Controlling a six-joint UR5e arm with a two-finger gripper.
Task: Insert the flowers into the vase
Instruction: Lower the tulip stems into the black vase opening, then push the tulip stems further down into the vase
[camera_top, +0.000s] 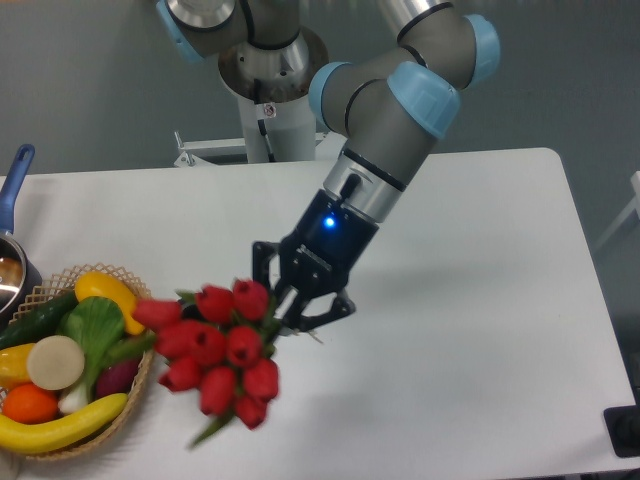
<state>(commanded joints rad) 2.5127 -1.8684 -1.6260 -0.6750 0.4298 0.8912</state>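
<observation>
Jaws of the gripper (292, 308) pinch the flowers (215, 350) by the stems; buds hide most of the vase; tip stems downward over its mouth before lowering.

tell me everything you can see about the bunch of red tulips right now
The bunch of red tulips has about nine closed, glossy red buds on green stems with a few green leaves. The black two-finger gripper is shut on the stems at the bunch's upper right, holding it in the air. The buds point down and to the left, fanned out. The bunch hangs between the woven wicker basket of vegetables and the gripper, overlapping the basket's right rim in this view. It hides the dark vase almost completely.
</observation>
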